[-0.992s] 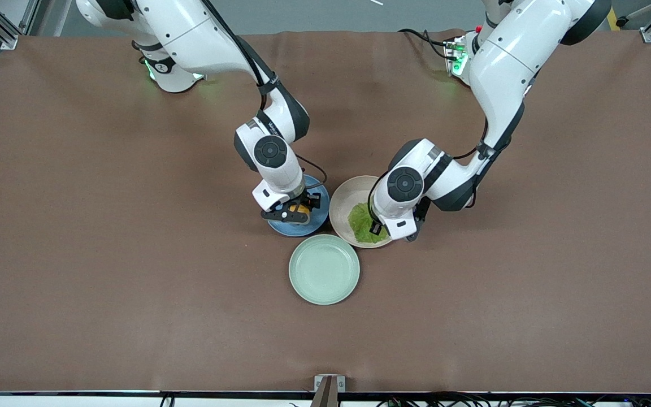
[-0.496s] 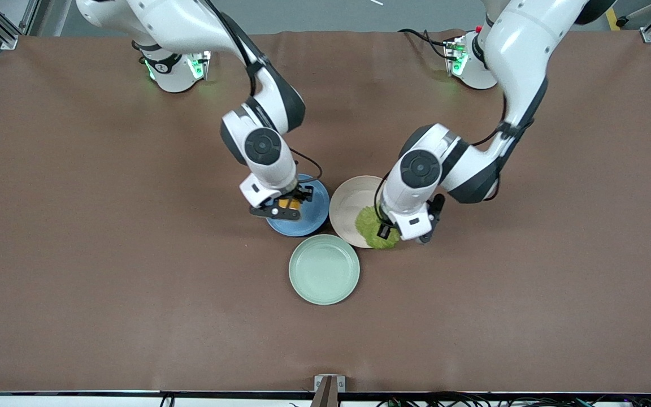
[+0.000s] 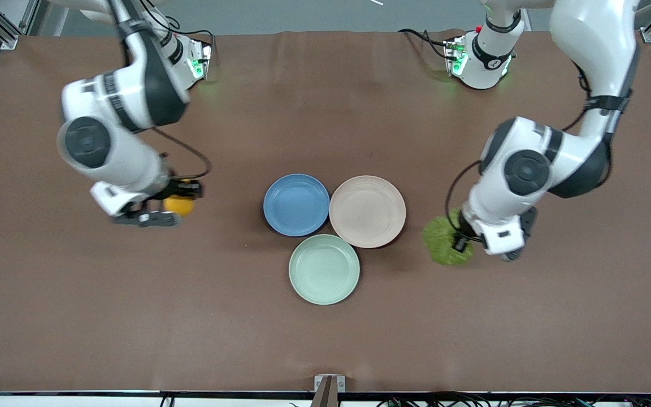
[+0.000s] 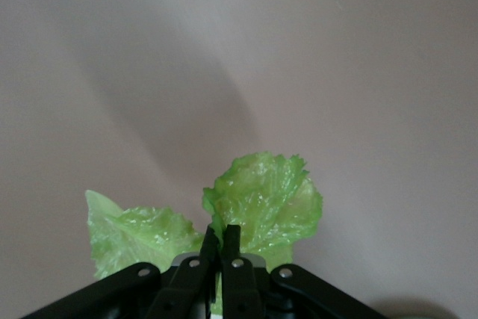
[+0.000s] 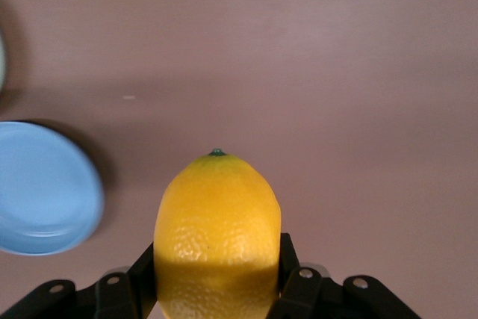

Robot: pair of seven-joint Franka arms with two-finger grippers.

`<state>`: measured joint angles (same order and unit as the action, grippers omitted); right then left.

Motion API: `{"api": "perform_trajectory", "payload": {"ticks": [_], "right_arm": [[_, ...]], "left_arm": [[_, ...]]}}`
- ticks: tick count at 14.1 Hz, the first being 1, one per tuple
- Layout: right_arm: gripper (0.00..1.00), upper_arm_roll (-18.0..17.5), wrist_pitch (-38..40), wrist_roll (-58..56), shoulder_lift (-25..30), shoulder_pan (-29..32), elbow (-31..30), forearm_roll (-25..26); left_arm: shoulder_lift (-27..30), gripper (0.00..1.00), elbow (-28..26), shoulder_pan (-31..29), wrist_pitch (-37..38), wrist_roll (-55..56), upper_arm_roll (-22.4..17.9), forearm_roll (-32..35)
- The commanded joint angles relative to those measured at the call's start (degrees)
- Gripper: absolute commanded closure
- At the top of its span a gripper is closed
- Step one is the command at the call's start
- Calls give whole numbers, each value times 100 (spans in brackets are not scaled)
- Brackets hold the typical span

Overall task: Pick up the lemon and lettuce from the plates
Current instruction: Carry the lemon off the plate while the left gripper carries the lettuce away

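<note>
Above table: tools (image 3: 174, 199) (image 3: 456, 242) grip lemon (image 3: 179, 204), apparently lettuce (image 3: 444, 244).

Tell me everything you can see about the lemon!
The lemon is a small yellow-orange oval with dimpled, slightly shiny skin and a tiny green nub at its tip. The right end effector grips it between its black fingers, one on each side. It is off its plate, in the air over bare brown table, toward the right arm's end, away from the blue plate. Only the fingers touch it.
</note>
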<state>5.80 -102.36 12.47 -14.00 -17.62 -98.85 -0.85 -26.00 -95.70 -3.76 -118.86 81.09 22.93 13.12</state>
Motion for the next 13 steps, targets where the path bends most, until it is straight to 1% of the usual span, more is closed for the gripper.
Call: {"api": "perform_trajectory", "payload": {"ticks": [1, 3, 5, 7, 8, 9, 11, 12, 13], "right_arm": [[67, -132, -274, -1251, 47, 1038, -354, 93], [67, -132, -870, -1904, 21, 1584, -721, 93], [67, -132, -1625, -2160, -76, 1937, -1256, 93], [67, -132, -2591, -2214, -207, 2070, -1880, 93], [67, -132, -2961, -2214, -304, 2079, -2084, 93], [67, -141, -3234, -2205, -453, 2114, -2199, 85], [67, -141, -3430, -2205, -743, 2114, -2200, 58], [67, -150, -3578, -2205, -840, 2114, -2209, 32], [67, -150, -3737, -2205, -954, 2097, -2209, 32]], "left_arm": [[-176, 100, -247, -484, -233, -557, 71, 68], [-404, 99, -265, -774, -295, -883, 71, 77], [-650, 99, -282, -898, -505, -1078, 54, 95], [-870, 98, -283, -960, -673, -1095, 45, 112], [-915, 95, -283, -969, -734, -1104, 36, 112], [-933, 86, -283, -986, -744, -1113, 28, 112], [-872, 34, -283, -978, -691, -1262, 19, 208], [-784, 0, -257, -986, -682, -1262, 19, 226], [-618, 0, -230, -978, -674, -1254, 19, 226]]}}
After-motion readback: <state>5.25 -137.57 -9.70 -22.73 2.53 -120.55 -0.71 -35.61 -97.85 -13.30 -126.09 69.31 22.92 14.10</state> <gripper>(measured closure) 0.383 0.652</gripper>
